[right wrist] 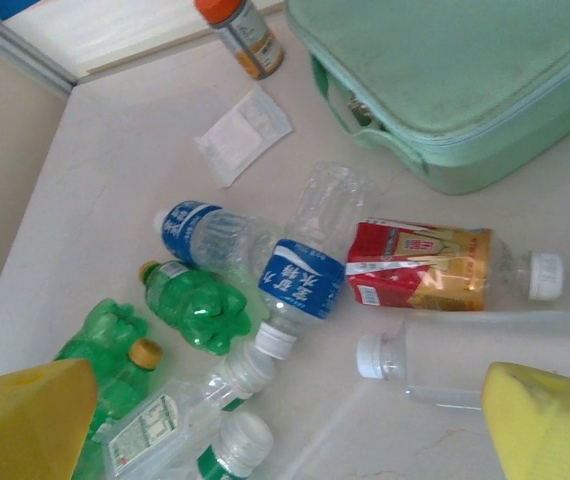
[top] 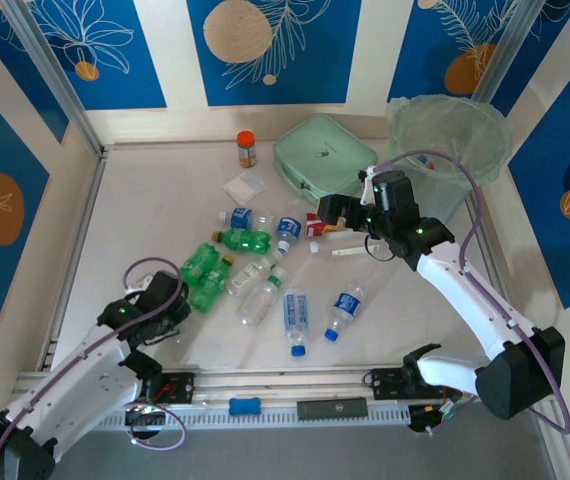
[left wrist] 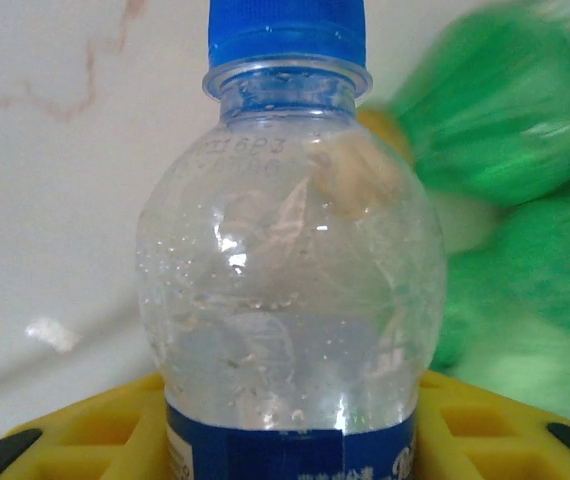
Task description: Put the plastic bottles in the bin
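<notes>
Honestly, the left gripper [left wrist: 285, 445] is pinching a clear bottle [left wrist: 285, 290] front-left — the bin [top: 485, 150] sits far right, so it could slip on that long carry. Right gripper [right wrist: 285, 420] hangs spread over other bottles [right wrist: 300, 280].

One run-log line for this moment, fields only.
left gripper: jaws shut on blue-capped bottle | right gripper: jaws open above red-labelled bottle | other bottles: loose on table

High overview; wrist close-ups of bottles [top: 294, 315]
</notes>
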Motion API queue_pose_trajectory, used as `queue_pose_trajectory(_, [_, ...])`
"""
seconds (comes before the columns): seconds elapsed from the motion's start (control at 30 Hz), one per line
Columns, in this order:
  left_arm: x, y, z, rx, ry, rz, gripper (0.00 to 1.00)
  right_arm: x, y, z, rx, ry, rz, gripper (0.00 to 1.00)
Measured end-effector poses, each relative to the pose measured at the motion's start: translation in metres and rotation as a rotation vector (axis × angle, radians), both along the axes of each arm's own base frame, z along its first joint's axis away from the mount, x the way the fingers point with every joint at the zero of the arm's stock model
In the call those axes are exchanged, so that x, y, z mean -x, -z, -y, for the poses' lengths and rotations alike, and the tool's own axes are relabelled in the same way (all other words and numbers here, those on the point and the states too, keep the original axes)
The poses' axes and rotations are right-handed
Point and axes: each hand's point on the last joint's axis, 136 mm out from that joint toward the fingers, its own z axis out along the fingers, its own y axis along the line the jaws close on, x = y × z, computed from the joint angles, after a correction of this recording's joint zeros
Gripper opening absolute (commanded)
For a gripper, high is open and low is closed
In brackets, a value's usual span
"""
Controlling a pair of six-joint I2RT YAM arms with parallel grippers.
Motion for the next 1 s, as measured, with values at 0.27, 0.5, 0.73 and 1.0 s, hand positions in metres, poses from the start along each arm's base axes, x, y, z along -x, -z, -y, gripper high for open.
queue_pose_trajectory(0.27, [-0.057, -0.088, 0.030, 0.046, 0.093, 0.236, 0.43, 0.014, -0.015, -0.044, -0.122, -0.192, 0.038, 0.99])
queue_pose_trajectory(0.5, [-0.107, -0.102, 0.083, 0.229, 0.140, 0.323, 0.42, 0.043, -0.009, -0.100, -0.210, -0.405, 0.036, 1.00])
queue_pose_trajectory(0.73, [-0.140, -0.111, 0.127, 0.409, 0.169, 0.373, 0.43, 0.073, 0.002, -0.138, -0.269, -0.522, 0.056, 0.99])
queue_pose_trajectory(1.0, [-0.144, -0.134, 0.166, 0.552, 0.219, 0.428, 0.44, 0.075, 0.028, -0.162, -0.304, -0.539, 0.009, 0.95])
